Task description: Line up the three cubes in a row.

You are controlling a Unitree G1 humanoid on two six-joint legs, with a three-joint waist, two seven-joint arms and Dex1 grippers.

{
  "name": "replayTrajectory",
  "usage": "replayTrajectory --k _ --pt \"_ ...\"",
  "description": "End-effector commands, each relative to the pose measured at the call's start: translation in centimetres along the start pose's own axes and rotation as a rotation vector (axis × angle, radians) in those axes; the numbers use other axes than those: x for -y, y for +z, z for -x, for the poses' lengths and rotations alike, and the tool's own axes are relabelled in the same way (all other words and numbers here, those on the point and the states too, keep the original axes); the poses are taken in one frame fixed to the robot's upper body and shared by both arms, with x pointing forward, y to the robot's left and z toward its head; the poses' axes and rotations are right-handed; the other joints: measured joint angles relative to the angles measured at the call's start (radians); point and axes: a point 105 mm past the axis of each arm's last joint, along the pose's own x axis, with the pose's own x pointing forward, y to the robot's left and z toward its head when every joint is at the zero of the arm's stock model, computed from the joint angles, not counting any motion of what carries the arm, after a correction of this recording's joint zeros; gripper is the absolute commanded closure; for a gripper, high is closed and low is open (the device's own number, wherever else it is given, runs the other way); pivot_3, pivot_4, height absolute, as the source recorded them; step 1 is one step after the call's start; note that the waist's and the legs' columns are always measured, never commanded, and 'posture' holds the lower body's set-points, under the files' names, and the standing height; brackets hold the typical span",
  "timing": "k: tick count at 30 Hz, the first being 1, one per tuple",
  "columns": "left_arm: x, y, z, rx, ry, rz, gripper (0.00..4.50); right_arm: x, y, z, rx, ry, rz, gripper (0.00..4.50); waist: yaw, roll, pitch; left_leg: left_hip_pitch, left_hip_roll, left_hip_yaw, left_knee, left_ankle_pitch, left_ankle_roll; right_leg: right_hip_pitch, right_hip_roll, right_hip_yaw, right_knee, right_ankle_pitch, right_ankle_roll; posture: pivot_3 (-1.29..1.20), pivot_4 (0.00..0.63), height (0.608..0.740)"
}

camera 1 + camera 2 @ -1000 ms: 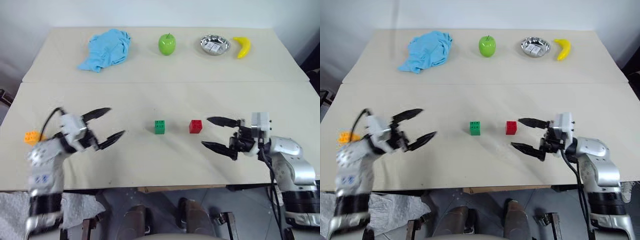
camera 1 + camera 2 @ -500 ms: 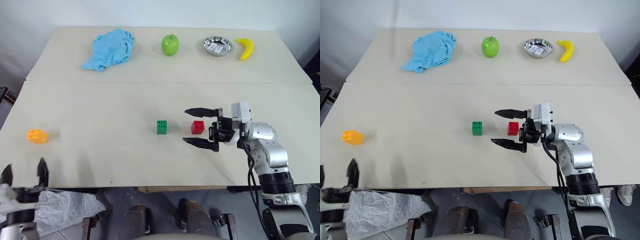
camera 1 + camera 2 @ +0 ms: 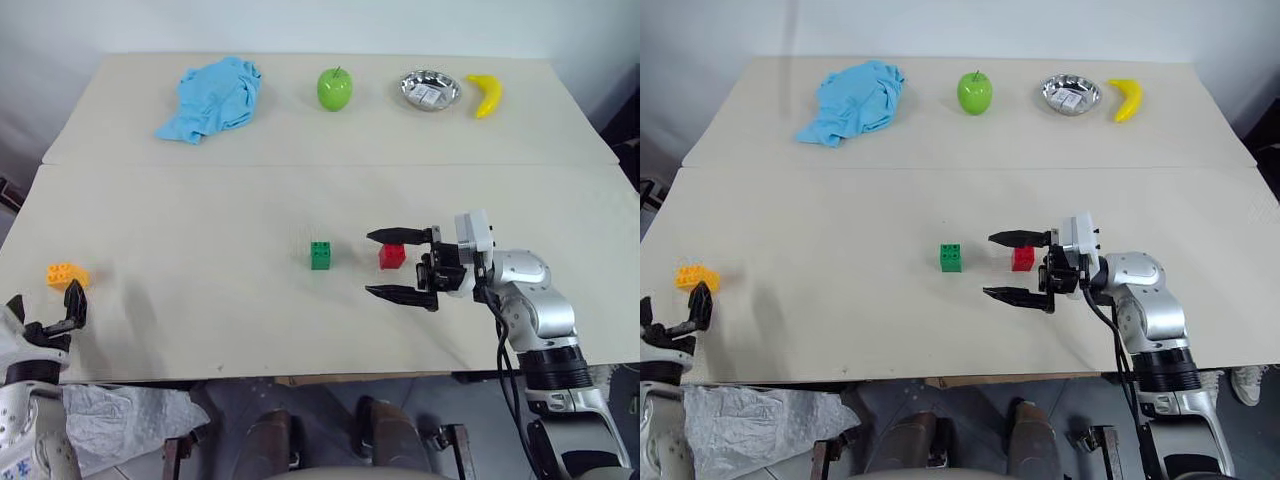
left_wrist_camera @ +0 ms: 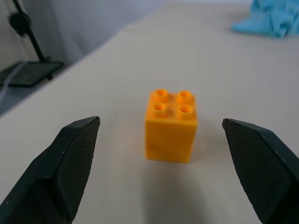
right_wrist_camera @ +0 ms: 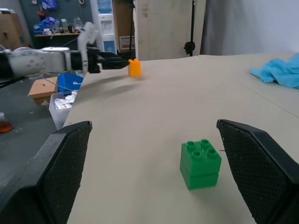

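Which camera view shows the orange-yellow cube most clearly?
The left wrist view: the orange-yellow cube stands close and centred between the open left gripper's fingers, untouched, four studs visible. Both eye views show it small near the table's left edge; the right wrist view shows it far away.

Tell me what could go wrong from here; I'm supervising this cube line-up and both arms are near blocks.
1. The orange cube sits close to the table's left edge. The open left gripper faces it from the table's front side; a misjudged closing might tip or shove it.
2. The open right gripper hovers above the red cube; sweeping lower could knock it into the green cube askew.
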Motion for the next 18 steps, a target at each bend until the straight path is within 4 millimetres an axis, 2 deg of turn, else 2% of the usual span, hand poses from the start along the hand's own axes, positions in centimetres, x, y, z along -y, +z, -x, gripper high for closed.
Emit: replayTrajectory --k 1,4,12,14,18 --pt "-0.5 -0.1 -0.4 -0.036 -0.024 -0.051 0.03 -0.1 0.7 0.3 0.000 -0.019 0.047 0.00 -0.005 0.000 0.000 0.000 0.000 0.000 0.000 0.000 0.000 0.000 0.000 0.000 0.000 0.000 0.000 0.00 0.150 0.740" --pt "-0.2 0.0 -0.9 -0.041 -0.070 -0.056 0.58 0.0 0.6 0.6 -0.003 -0.046 0.054 0.00 -0.005 0.000 0.000 0.000 0.000 0.000 0.000 0.000 0.000 0.000 0.000 0.000 0.000 0.000 0.000 0.00 0.150 0.740" --pt "3.2 2.0 -2.1 0.008 -0.444 -0.140 2.99 0.5 0.1 2.8 -0.028 -0.163 0.082 0.00 0.012 0.000 0.000 0.000 0.000 0.002 0.001 0.000 0.000 0.000 0.000 0.001 0.001 0.000 0.000 0.00 0.150 0.740" --pt "4.6 2.9 -2.3 0.028 -0.581 -0.156 3.04 0.5 0.1 3.2 -0.039 -0.179 0.084 0.00 0.011 0.000 0.000 0.000 0.000 0.002 0.001 0.000 0.000 -0.001 0.000 0.001 0.001 0.000 0.000 0.00 0.150 0.740" --pt "10.9 5.6 -1.1 0.142 -1.055 -0.212 3.04 0.3 0.1 4.4 -0.064 -0.220 0.087 0.00 0.016 0.000 0.000 0.000 0.000 0.003 0.001 0.000 0.000 -0.001 0.000 0.000 0.001 0.000 0.000 0.00 0.150 0.740"
